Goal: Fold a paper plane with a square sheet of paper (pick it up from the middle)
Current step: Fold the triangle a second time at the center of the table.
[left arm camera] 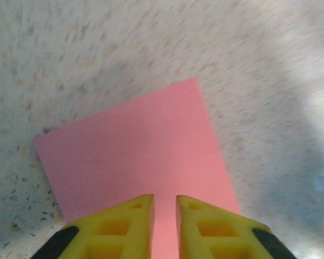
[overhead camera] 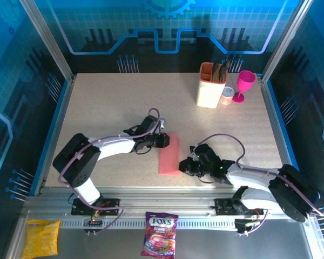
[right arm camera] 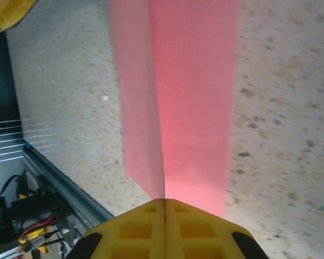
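Observation:
The salmon-pink paper [overhead camera: 169, 154] lies near the table's middle front as a long folded rectangle, not a pointed dart. My left gripper [overhead camera: 163, 140] hovers at its far left edge. In the left wrist view the paper [left arm camera: 135, 156] spreads flat under the left gripper [left arm camera: 164, 202], whose fingers stand open by a narrow gap with nothing between them. My right gripper [overhead camera: 184, 164] is at the paper's near right edge. In the right wrist view the right gripper [right arm camera: 164, 200] is shut on a raised fold of the paper [right arm camera: 197, 97], with one flap standing up to the left.
A beige utensil holder [overhead camera: 211, 86], a small cup [overhead camera: 227, 96] and a magenta goblet [overhead camera: 244, 85] stand at the back right. A candy bag [overhead camera: 161, 233] and a yellow packet [overhead camera: 41, 237] lie in front of the bases. The table's metal rail [right arm camera: 59, 183] runs close by the right gripper.

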You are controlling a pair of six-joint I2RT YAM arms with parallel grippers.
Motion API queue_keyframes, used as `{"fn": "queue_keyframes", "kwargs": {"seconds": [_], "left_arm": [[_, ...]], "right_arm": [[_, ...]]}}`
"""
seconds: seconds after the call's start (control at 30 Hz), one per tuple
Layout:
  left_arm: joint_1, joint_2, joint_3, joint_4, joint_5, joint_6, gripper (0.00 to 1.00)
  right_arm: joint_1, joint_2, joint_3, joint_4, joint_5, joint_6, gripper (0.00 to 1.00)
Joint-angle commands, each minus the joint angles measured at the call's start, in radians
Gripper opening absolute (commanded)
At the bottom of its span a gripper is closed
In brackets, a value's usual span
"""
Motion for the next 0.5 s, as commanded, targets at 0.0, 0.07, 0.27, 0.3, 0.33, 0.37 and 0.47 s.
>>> {"fn": "queue_keyframes", "kwargs": {"seconds": [0.0,0.07,0.27,0.3,0.33,0.37,0.47], "left_arm": [[-0.016,-0.1,-0.046,-0.012,0.004,0.034,0.24],[-0.044,-0.146,-0.093,-0.001,-0.007,0.041,0.27],[-0.162,-0.286,-0.289,0.083,-0.143,0.022,0.31],[-0.191,-0.308,-0.321,0.095,-0.183,0.024,0.32],[-0.218,-0.325,-0.348,0.107,-0.219,0.027,0.33],[-0.246,-0.337,-0.372,0.124,-0.249,0.034,0.34],[-0.353,-0.365,-0.422,0.173,-0.355,0.08,0.38]], "right_arm": [[-0.001,-0.026,0.043,-0.078,0.019,-0.024,0.0],[-0.001,-0.024,0.052,-0.082,0.018,-0.023,0.0],[-0.001,-0.01,0.067,-0.085,0.018,-0.02,0.0],[-0.001,-0.009,0.068,-0.086,0.018,-0.02,0.0],[-0.001,-0.009,0.069,-0.087,0.018,-0.019,0.0],[0.0,-0.01,0.07,-0.09,0.021,-0.019,0.0],[-0.001,-0.01,0.072,-0.096,0.024,-0.018,0.0]]}}
